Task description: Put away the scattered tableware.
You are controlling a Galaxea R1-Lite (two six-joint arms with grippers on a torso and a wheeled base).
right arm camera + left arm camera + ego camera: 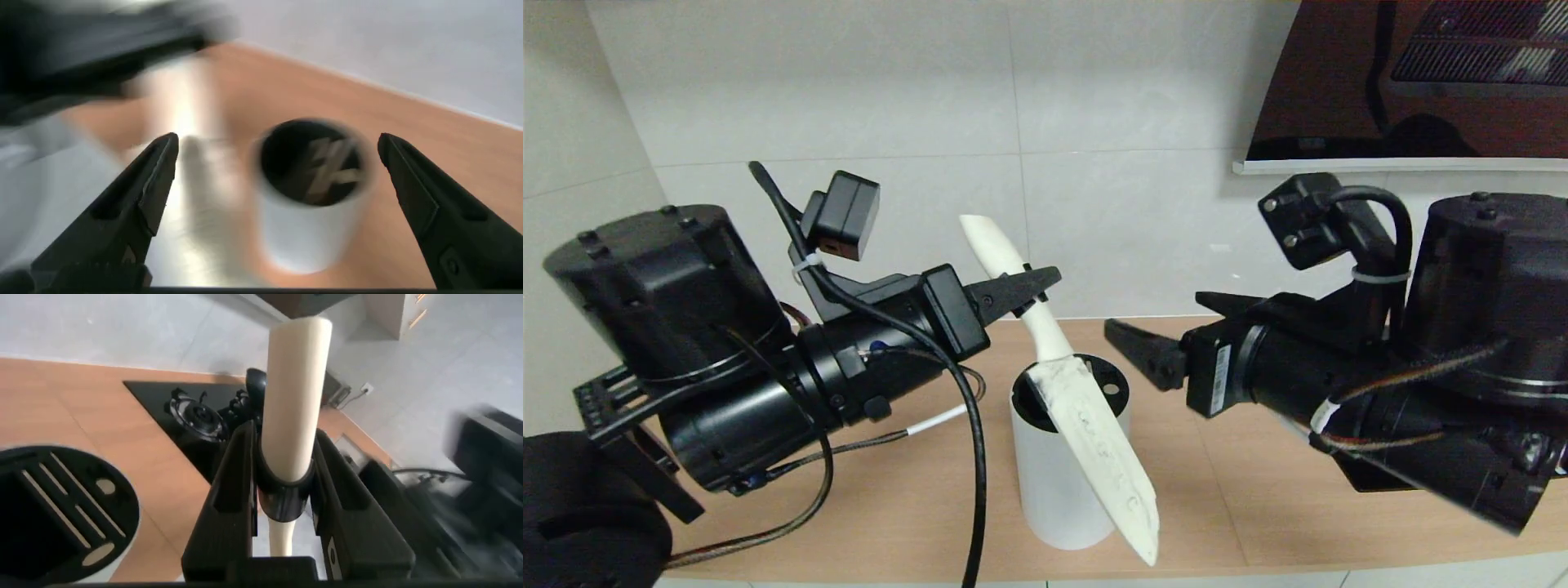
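My left gripper (1036,296) is shut on the cream handle of a white knife (1094,433). The knife hangs tilted, its blade pointing down across the front of a white cylindrical holder (1062,490) with a black slotted top. In the left wrist view the handle (294,392) stands between the fingers (233,490), and the holder's slotted top (57,510) lies off to one side. My right gripper (1156,318) is open and empty, level with the holder's top on its right. The right wrist view, blurred, shows the holder (315,204) between the spread fingertips (155,180).
The holder stands on a wooden counter (1298,490) near its front edge, against a white tiled wall. A dark range hood (1405,73) hangs at the upper right. A black gas hob (196,416) is set into the counter beyond the holder.
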